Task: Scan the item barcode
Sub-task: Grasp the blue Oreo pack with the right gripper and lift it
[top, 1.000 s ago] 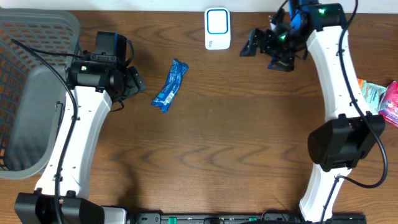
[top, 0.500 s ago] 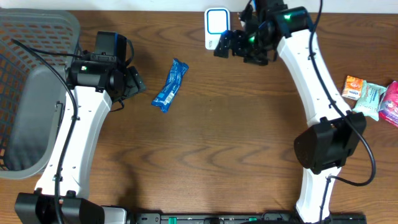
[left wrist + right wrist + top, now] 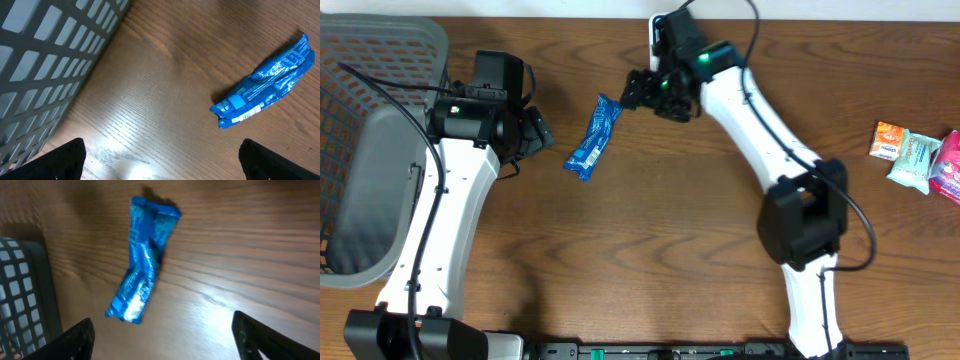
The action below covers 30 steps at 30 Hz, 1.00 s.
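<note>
Across the brown wooden bench (image 3: 650, 250), from your left: a large grey plastic lattice basket (image 3: 360, 150), then the left end effector (image 3: 535, 132), then a slim blue foil snack packet (image 3: 594, 137) lying flat and slanted, apart from the basket. Your right end effector (image 3: 636, 92) hovers just beside the packet's upper end, its fingers spread wide with nothing between them. The left one is equally wide and empty.

For a clean pick, lower over the packet's middle and close across its narrow width. Leave uncovered the pale printed panel near its lower end, probably the barcode, for the white scanner (image 3: 658, 28) half hidden behind your right arm.

What shows of the basket appears to hold nothing. Three small snack packs (image 3: 912, 160) lie loose at the far right.
</note>
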{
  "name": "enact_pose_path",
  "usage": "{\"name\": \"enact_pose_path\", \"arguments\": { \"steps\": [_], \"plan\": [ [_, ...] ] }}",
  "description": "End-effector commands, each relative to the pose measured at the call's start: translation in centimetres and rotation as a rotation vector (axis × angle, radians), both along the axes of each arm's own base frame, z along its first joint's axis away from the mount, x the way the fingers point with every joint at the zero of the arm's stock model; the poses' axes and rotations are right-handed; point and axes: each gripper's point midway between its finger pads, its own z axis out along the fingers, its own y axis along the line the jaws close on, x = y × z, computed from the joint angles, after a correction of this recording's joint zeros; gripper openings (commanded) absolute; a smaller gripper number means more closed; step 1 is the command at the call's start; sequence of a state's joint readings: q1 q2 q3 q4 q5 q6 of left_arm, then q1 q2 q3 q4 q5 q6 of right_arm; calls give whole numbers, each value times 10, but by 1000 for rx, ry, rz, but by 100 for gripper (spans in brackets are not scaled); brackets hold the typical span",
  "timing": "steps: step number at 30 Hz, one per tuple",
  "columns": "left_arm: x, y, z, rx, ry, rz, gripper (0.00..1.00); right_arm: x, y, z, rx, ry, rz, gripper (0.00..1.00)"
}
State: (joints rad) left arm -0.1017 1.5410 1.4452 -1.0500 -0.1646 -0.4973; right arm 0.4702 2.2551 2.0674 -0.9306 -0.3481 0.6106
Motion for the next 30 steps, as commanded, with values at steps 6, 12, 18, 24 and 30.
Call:
{"name": "enact_pose_path", "arguments": {
  "steps": [6,12,18,24,30],
  "plan": [
    [-2,4,1,17,-1,12,98,-22,79,-52,72,18,125,82],
    [-2,4,1,17,-1,12,98,-12,82,-78,-5,19,-38,80],
    [-2,4,1,17,-1,12,98,-16,87,-103,-59,12,-45,79],
    [-2,4,1,17,-1,12,98,-24,76,-129,-163,27,-60,57],
    [-2,4,1,17,-1,12,98,-34,46,-139,-300,67,-91,35]
  ]
}}
